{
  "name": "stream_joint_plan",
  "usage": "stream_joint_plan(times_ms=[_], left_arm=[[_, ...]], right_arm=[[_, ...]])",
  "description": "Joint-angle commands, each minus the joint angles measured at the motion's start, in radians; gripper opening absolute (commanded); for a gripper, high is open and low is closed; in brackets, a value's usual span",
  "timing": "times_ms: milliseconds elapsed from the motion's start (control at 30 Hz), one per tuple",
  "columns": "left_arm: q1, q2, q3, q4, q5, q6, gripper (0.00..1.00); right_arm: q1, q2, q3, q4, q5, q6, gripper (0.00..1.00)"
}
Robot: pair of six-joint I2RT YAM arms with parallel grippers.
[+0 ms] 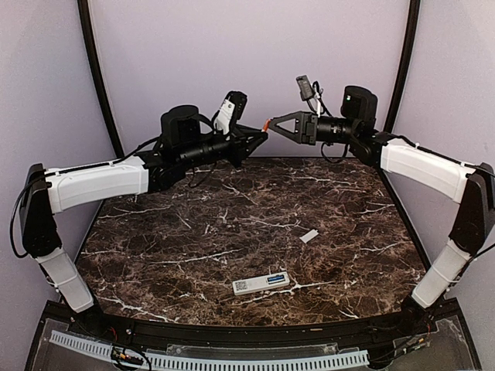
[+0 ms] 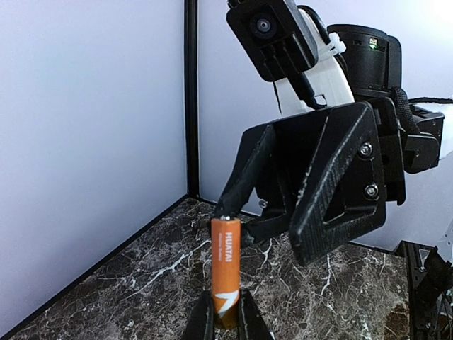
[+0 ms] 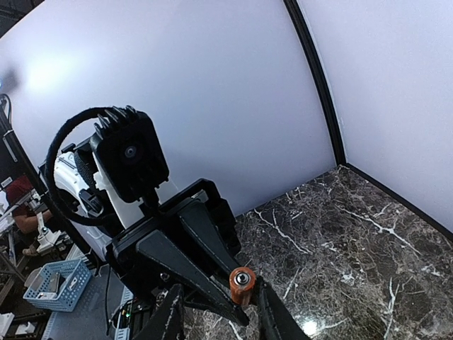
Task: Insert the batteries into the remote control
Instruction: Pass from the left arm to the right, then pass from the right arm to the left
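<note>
High over the back of the table my two grippers meet tip to tip. The left gripper [image 2: 225, 297] is shut on the lower end of the orange battery [image 2: 225, 255], which stands up from its fingers. The right gripper [image 3: 218, 287] is open around the battery's free end [image 3: 241, 283]; one finger touches it and the other stands apart. The white remote control [image 1: 261, 283] lies back up near the table's front edge. A blue battery [image 1: 272, 279] appears to lie in its right end.
A small pale-grey cover [image 1: 308, 236] lies flat on the dark marble table [image 1: 193, 232], right of centre and behind the remote. Pale walls with black posts close in the back and sides. Both arms stretch inward from the table's sides.
</note>
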Motion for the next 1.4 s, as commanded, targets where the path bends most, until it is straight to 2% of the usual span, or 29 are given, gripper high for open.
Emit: stream_joint_plan(times_ms=[0, 67, 200, 367, 567, 933, 967, 1000, 1033, 1067, 1133, 1233, 1367], left_arm=[[-0.014, 0.002, 0.025, 0.022, 0.026, -0.018, 0.0], [-0.016, 0.003, 0.022, 0.025, 0.028, -0.022, 0.0], [-0.024, 0.001, 0.021, 0.032, 0.027, -0.033, 0.0], [-0.025, 0.003, 0.025, 0.048, 0.024, -0.036, 0.0], [-0.025, 0.001, 0.024, 0.051, 0.037, -0.045, 0.0], [-0.025, 0.001, 0.016, 0.047, 0.035, -0.07, 0.0], [-0.025, 0.007, 0.021, 0.041, 0.036, -0.072, 0.03], [-0.025, 0.009, 0.025, 0.024, 0.037, -0.074, 0.17], [-0.025, 0.013, 0.033, 0.017, 0.038, -0.074, 0.26], [-0.025, 0.014, 0.036, 0.002, 0.04, -0.074, 0.43], [-0.024, 0.01, 0.035, -0.025, 0.04, -0.065, 0.55], [-0.022, -0.001, 0.044, -0.087, 0.04, -0.026, 0.58], [-0.022, 0.03, 0.118, -0.228, 0.058, 0.009, 0.48]], right_arm=[[-0.003, -0.014, -0.013, 0.057, 0.004, 0.043, 0.33], [-0.001, -0.009, -0.009, 0.069, -0.004, 0.044, 0.31], [0.001, 0.013, 0.024, 0.041, -0.018, 0.042, 0.17], [0.001, 0.007, 0.014, 0.025, -0.015, 0.042, 0.13], [0.007, 0.014, 0.023, 0.021, -0.018, 0.048, 0.01], [0.018, 0.013, 0.056, -0.007, -0.062, 0.021, 0.0], [0.02, 0.015, 0.067, -0.019, -0.066, 0.007, 0.0], [0.022, 0.016, 0.08, -0.043, -0.064, -0.015, 0.0], [0.022, 0.016, 0.092, -0.072, -0.058, -0.039, 0.0], [0.022, 0.014, 0.108, -0.111, -0.047, -0.071, 0.0], [0.021, 0.006, 0.138, -0.232, -0.025, -0.16, 0.0], [0.022, -0.004, 0.203, -0.459, 0.022, -0.341, 0.0], [0.033, 0.006, 0.315, -0.735, 0.13, -0.583, 0.0]])
